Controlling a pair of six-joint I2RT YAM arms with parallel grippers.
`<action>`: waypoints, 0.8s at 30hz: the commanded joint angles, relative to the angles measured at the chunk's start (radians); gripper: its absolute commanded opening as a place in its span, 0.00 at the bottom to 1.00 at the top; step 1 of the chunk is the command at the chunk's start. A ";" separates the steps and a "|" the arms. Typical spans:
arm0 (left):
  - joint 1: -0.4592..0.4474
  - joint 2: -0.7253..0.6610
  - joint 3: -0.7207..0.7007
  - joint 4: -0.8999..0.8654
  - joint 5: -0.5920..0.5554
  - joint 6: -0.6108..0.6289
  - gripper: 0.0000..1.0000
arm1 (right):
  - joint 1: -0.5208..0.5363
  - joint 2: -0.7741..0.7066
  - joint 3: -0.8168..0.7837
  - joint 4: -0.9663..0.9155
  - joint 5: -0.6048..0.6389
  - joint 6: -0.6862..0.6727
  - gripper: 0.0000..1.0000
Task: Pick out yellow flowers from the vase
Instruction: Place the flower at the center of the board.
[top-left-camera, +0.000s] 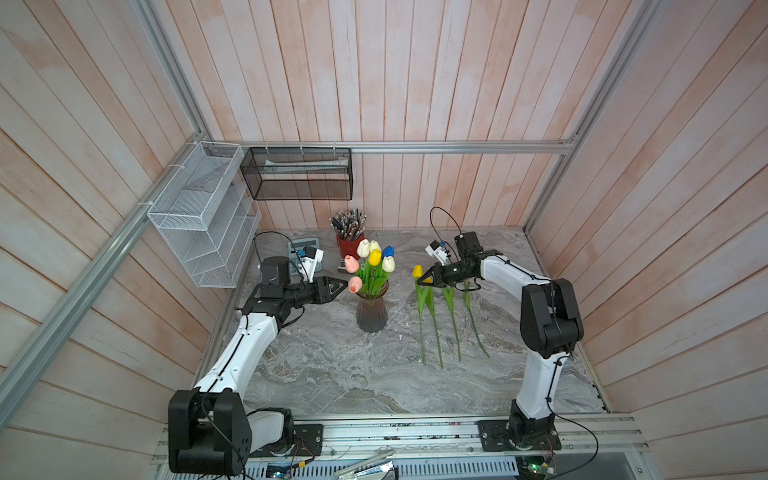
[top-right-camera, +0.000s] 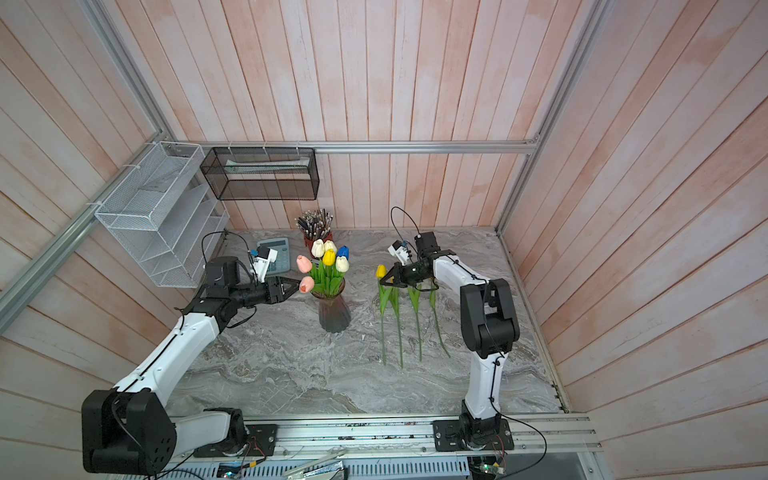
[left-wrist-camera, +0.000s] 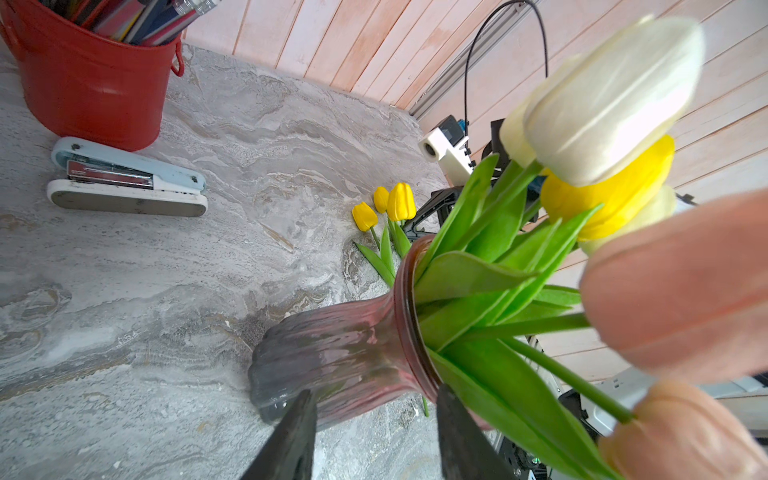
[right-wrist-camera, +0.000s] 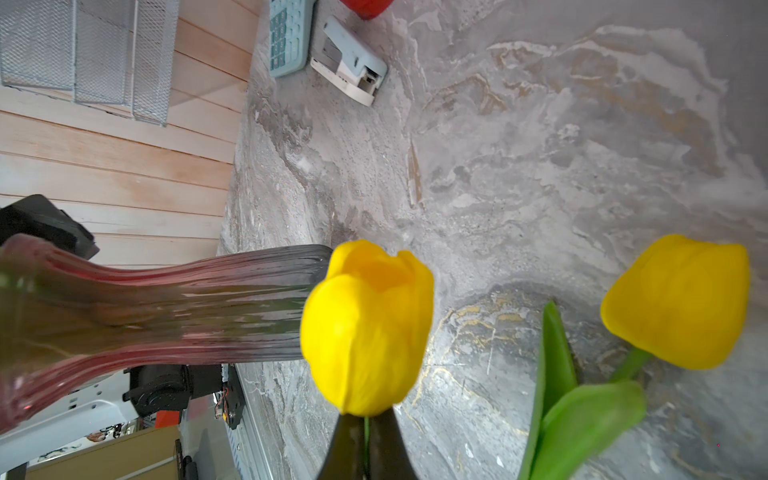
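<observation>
Left hand (top-left-camera: 341, 286) points toward three o'clock, fingers apart; right hand (right-wrist-camera: 365, 419) points toward nine o'clock, pinching a yellow flower (right-wrist-camera: 368, 328).

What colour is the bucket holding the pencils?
The pencil bucket is red, shown best in the left wrist view.

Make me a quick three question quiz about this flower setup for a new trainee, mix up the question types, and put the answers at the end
1. True or false: the right gripper is shut on the stem of a yellow tulip.
2. How many yellow tulips stand in the vase? A) none B) one C) three
3. Fill in the blank: in a top view, the tulip head nearest the left gripper is ____ in colour.

Key:
1. True; a green stem runs between its closed fingers.
2. B
3. Pink; the pink tulip head sits right at the gripper's tip.
</observation>
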 joint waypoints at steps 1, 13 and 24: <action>0.006 -0.016 0.008 0.023 0.012 0.003 0.48 | 0.009 0.027 0.019 -0.010 0.033 -0.013 0.01; 0.006 -0.012 0.008 0.022 0.010 0.002 0.48 | 0.041 0.074 0.040 0.045 0.080 0.034 0.05; 0.007 -0.008 0.007 0.021 0.006 0.003 0.48 | 0.048 0.046 0.058 0.020 0.138 0.035 0.14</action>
